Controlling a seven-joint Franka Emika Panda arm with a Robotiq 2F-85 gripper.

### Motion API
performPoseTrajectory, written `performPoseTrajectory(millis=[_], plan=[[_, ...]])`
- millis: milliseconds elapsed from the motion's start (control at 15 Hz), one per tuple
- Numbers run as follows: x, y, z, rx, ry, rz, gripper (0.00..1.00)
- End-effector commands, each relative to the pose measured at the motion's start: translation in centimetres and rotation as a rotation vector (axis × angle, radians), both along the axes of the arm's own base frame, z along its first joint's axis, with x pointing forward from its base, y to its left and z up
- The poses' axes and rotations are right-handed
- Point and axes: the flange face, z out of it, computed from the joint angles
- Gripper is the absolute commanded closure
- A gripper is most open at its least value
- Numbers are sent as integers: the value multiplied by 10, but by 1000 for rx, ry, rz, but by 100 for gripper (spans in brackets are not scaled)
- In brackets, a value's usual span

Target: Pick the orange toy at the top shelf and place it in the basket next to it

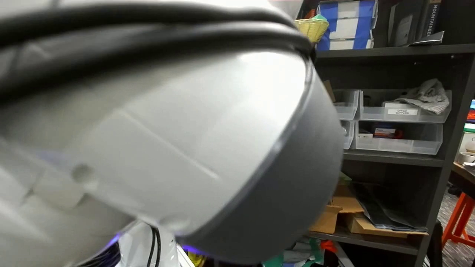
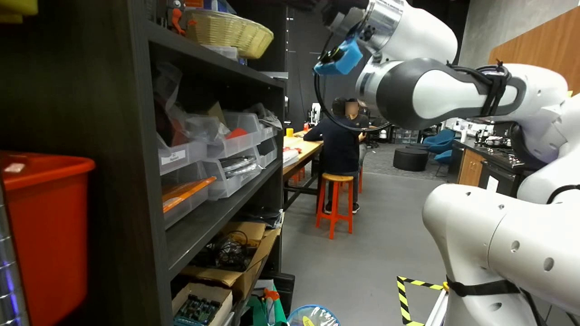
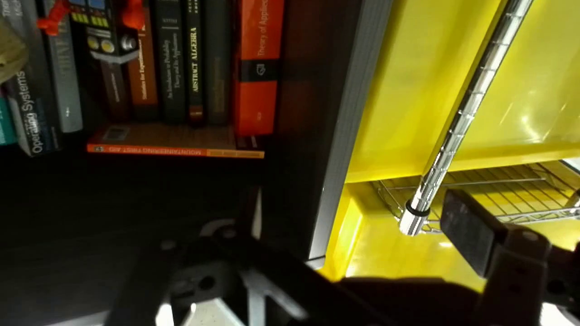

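The gripper [image 3: 362,222], jaws spread wide and empty, is well apart from the orange-armed toy robot [image 3: 111,27], on the top shelf [image 2: 181,44] just beside the woven basket [image 2: 229,36]; books [image 3: 195,68] behind, a side panel [image 3: 348,127] near.

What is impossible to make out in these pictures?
Orange toy: partly cut off, wrist view's top edge.
Basket: inside hidden by its wall in an exterior view.
Top shelf: partly hidden behind the arm in an exterior view.
Bin label: too small to read in an exterior view.
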Motion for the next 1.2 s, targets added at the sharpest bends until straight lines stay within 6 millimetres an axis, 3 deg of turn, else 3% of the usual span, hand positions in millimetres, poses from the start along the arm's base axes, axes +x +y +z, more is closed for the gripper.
performPoseTrajectory(millis=[0, 733, 1133], plan=[[-3, -3, 0, 10, -4, 2, 0], [-7, -2, -2, 13, -6, 11, 0], [-17, -43, 15, 66, -107, -59, 0]])
